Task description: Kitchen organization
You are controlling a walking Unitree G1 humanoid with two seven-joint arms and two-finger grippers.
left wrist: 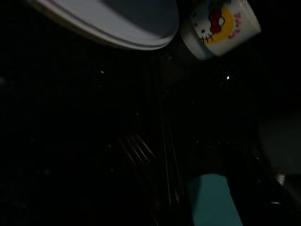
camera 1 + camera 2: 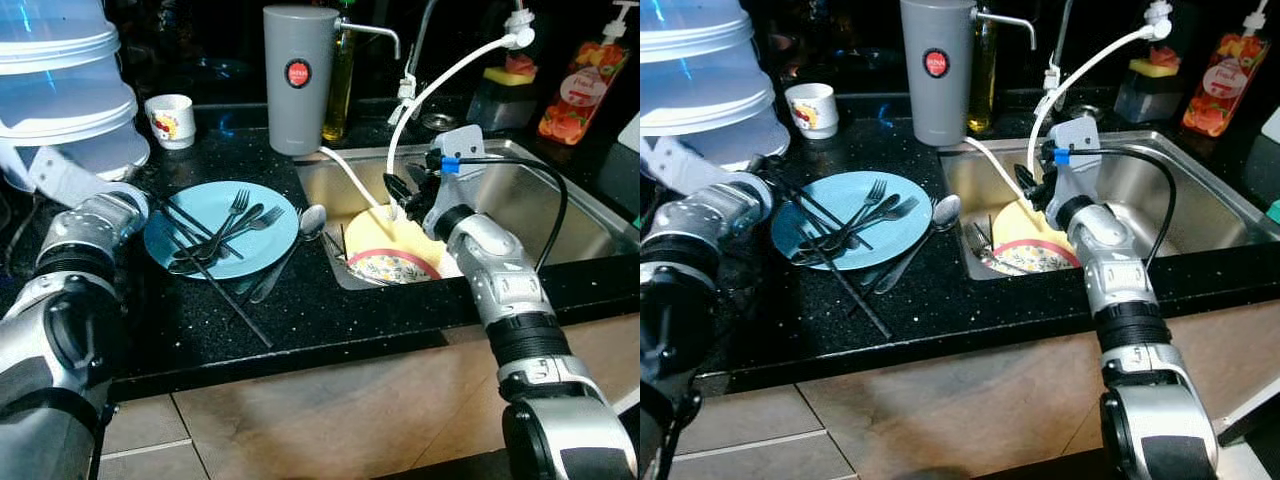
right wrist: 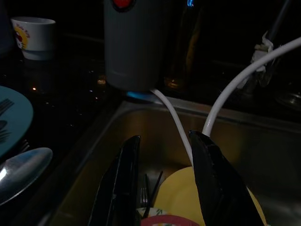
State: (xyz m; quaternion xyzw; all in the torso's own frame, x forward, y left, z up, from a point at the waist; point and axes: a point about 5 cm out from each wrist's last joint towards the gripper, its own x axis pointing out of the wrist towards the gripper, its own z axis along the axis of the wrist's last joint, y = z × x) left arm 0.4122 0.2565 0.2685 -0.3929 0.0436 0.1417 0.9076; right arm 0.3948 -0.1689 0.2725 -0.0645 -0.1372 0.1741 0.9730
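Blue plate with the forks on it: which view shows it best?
The left eye view: the whole blue plate lies on the black counter with forks and chopsticks across it. The right eye view shows it equally whole. The right wrist view catches one edge; the left wrist view shows a dim corner.

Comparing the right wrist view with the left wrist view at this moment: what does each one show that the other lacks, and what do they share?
Right wrist view: the open right gripper over the sink, a yellow plate below its fingers, a white hose, the grey canister and a large spoon.

Left wrist view: very dark; the white rim of a container and faint fork tines can be made out.

Both: the white cartoon mug and part of the blue plate.
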